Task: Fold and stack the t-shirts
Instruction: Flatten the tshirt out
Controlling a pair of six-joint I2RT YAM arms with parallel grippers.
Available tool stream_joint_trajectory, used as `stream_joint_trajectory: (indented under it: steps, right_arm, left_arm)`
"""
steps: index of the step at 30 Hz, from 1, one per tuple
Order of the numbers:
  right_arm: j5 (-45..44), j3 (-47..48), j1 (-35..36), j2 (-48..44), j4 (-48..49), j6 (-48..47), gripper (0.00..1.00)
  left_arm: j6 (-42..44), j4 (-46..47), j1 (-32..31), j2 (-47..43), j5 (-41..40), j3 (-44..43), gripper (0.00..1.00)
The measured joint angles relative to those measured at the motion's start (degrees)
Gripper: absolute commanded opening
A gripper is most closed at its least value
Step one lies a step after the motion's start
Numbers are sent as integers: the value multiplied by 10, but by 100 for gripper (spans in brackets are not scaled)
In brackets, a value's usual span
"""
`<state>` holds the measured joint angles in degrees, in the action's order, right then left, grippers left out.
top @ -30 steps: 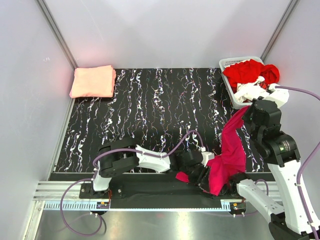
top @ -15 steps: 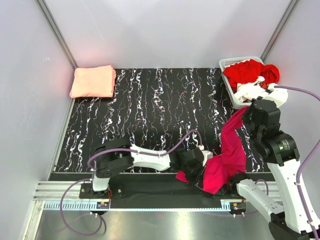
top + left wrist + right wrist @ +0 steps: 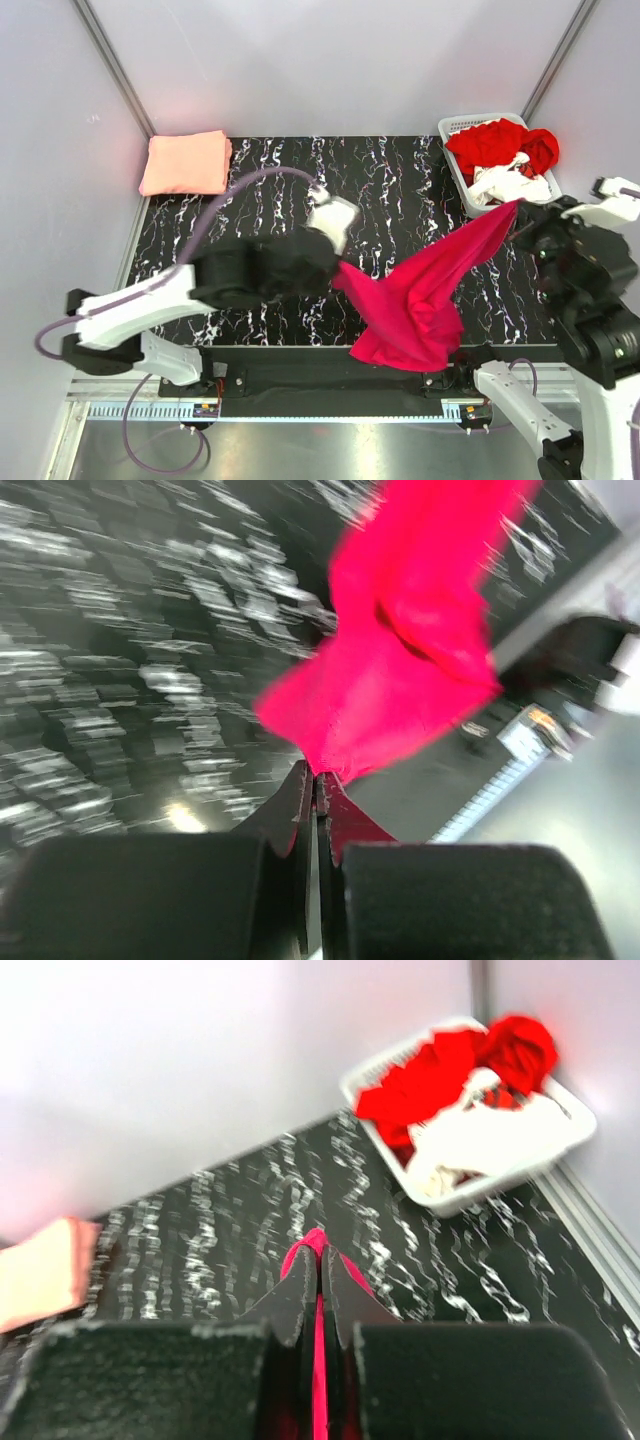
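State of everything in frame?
magenta t-shirt: unfolded, held aloft between both arms
salmon t-shirt: folded, far left corner
red t-shirt: crumpled in basket
white t-shirt: crumpled in basket
basket: upright, loaded
left jaws: shut on magenta t-shirt
right jaws: shut on magenta t-shirt

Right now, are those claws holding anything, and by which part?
Both pinch the magenta t-shirt by its edges: left gripper at one end, right gripper at the other.

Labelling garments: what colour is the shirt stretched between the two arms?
Vivid magenta-pink, no pattern; the t-shirt shows best in the top external view.
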<state>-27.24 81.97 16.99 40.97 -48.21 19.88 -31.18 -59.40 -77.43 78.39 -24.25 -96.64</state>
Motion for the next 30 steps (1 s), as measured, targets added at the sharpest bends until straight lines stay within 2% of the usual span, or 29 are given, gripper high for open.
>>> stream_joint_trajectory:
  steps: [6,10,14,17,21,22,24,27,30]
  right_arm:
    - [57,24,1,-56,27,-30,0]
    - [90,26,2,-100,50,-56,0]
    - [82,23,2,-147,85,-84,0]
    - [53,6,2,-166,130,-111,0]
    - [27,-2,2,-118,174,-137,0]
    - [23,0,2,-86,187,-142,0]
    - [16,7,2,-1,214,-149,0]
    - [12,13,1,149,257,-156,0]
    - [43,47,-33,329,271,-134,0]
  left_arm:
    - [50,-118,0,-100,-150,-54,0]
    - [122,-117,0,-170,-193,-59,0]
    - [214,-68,0,-245,-212,-58,0]
    - [317,8,0,-297,-239,-43,0]
    - [472,149,8,-301,-292,0,0]
    - [506,179,22,-288,-292,9,0]
    - [546,214,95,-241,-268,12,0]
    - [560,252,260,-149,-177,12,0]
    - [534,267,422,-42,-65,3,0]
